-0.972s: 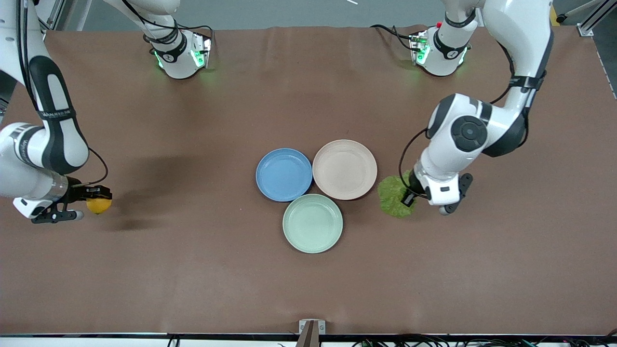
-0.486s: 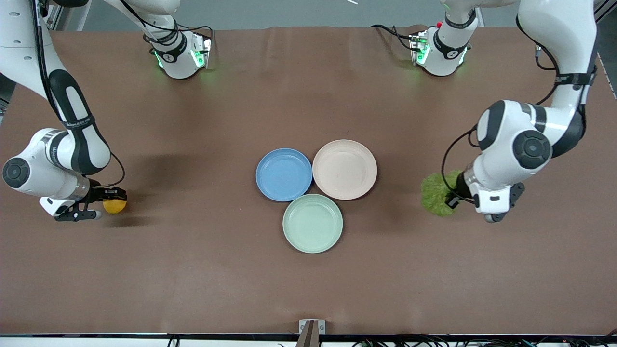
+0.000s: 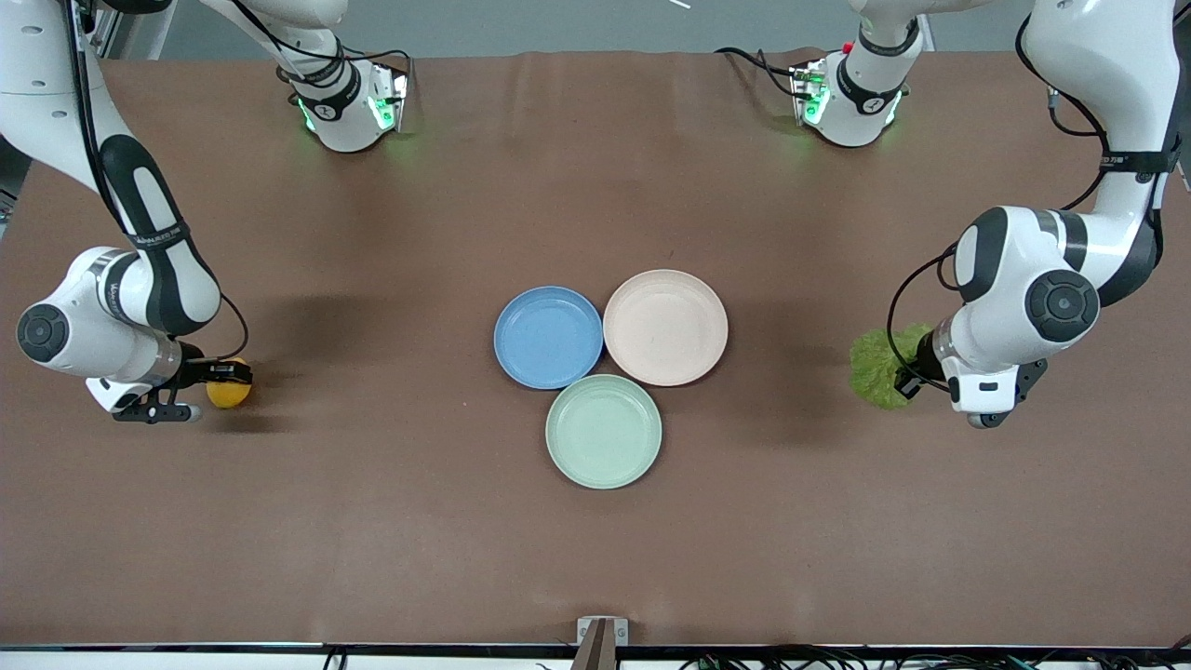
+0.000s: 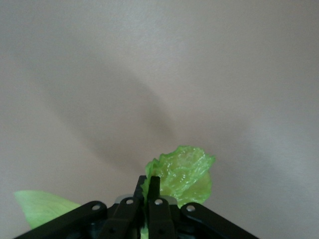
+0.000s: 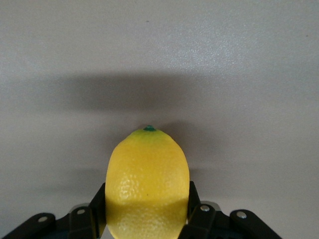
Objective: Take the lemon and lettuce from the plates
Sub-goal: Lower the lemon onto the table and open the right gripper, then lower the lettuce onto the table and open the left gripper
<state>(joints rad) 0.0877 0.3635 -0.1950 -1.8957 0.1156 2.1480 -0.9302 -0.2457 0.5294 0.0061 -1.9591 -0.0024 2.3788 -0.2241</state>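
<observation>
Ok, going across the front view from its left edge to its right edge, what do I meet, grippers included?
Right gripper shut on the lemon → blue plate → mint-green plate → beige plate → lettuce held by the left gripper.

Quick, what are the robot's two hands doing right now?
Left gripper: shut on the lettuce, over the table's left-arm end.
Right gripper: shut on the lemon, over the right-arm end.

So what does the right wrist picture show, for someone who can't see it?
A smooth oval yellow lemon with a tiny green tip fills the middle, pinched between the black fingers of the right gripper. Under it lies a plain pale grey table with a soft shadow.
</observation>
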